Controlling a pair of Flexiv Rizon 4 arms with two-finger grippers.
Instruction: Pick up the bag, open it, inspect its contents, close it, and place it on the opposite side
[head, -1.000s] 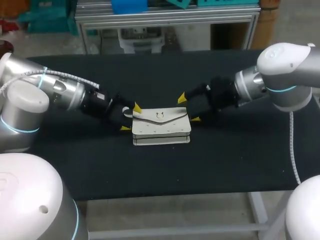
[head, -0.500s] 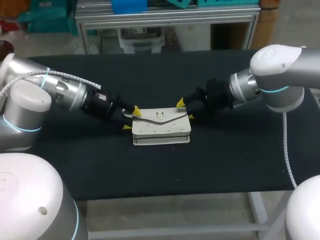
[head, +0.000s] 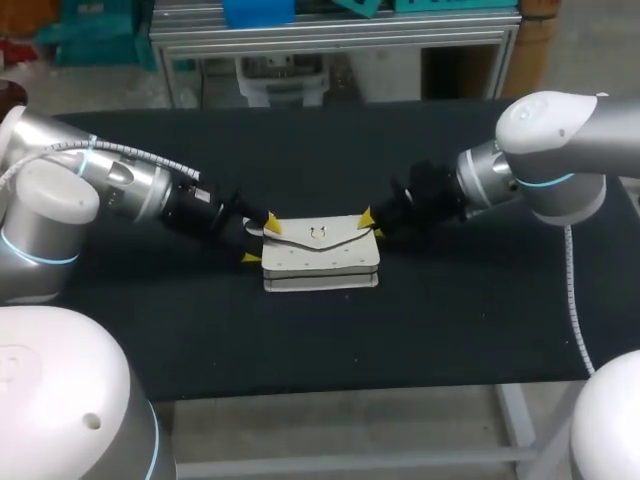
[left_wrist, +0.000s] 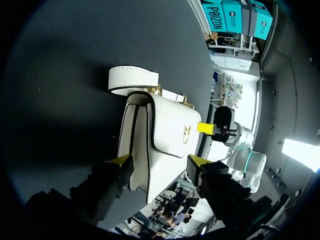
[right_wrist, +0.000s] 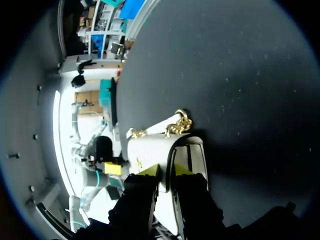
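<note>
A white flap bag (head: 320, 255) with a gold clasp lies flat at the table's middle. My left gripper (head: 261, 240) is at its left end, open, with the yellow fingertips (left_wrist: 119, 160) straddling that end of the bag (left_wrist: 155, 130). The bag's white strap (left_wrist: 132, 80) loops out ahead of this gripper on the cloth. My right gripper (head: 371, 225) is at the bag's right end. In the right wrist view this gripper (right_wrist: 166, 171) stands narrow, pinching the edge of the white flap (right_wrist: 150, 150) just behind the gold chain (right_wrist: 177, 125).
The bag rests on a black tabletop (head: 450, 320), with bare cloth on all sides of it. The table's front edge (head: 330, 385) runs below the bag in the head view. Both arms reach in low from the sides.
My right gripper has stayed at the bag's right end and its fingers have come together from wide open. My left gripper stayed at the left end, its fingers a little narrower.
</note>
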